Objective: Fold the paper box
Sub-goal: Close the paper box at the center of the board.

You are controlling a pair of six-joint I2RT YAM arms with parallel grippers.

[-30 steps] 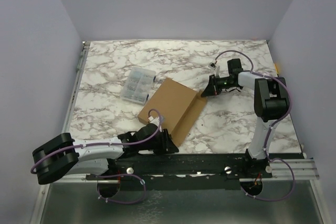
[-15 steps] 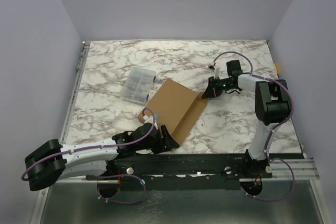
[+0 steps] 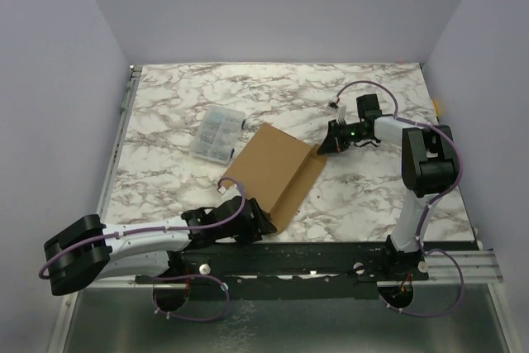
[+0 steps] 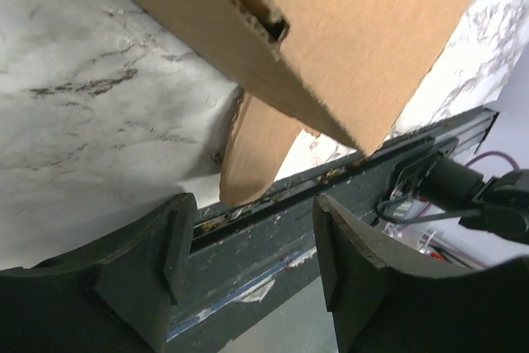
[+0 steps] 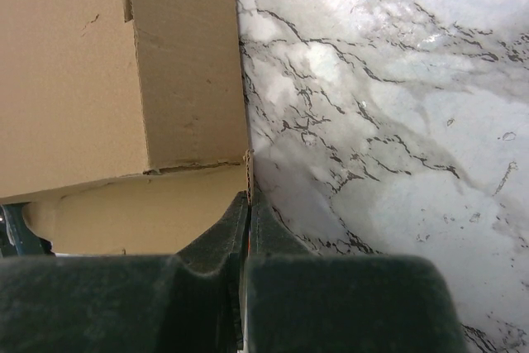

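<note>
The paper box (image 3: 273, 169) is a flat-folded brown cardboard piece lying aslant at the middle of the marble table. Its near corner (image 4: 355, 31) lies just short of the table's front edge, with a loose flap (image 4: 252, 155) drooping beneath it. My left gripper (image 3: 258, 222) sits low at that near corner. It is open (image 4: 252, 262), with only the rail showing between the fingers (image 4: 140, 262). My right gripper (image 3: 324, 146) is at the box's far right corner, shut (image 5: 248, 197) on the thin edge of a cardboard flap (image 5: 190, 64).
A small clear plastic compartment case (image 3: 216, 134) lies just left of the box. The black mounting rail (image 3: 331, 255) runs along the table's near edge, right under the left fingers (image 4: 331, 204). Pale walls close in the left, right and back sides.
My left jaws have spread wider and now hold nothing, and the left arm has shifted a little along the front edge. The right gripper stays pinched on the flap.
</note>
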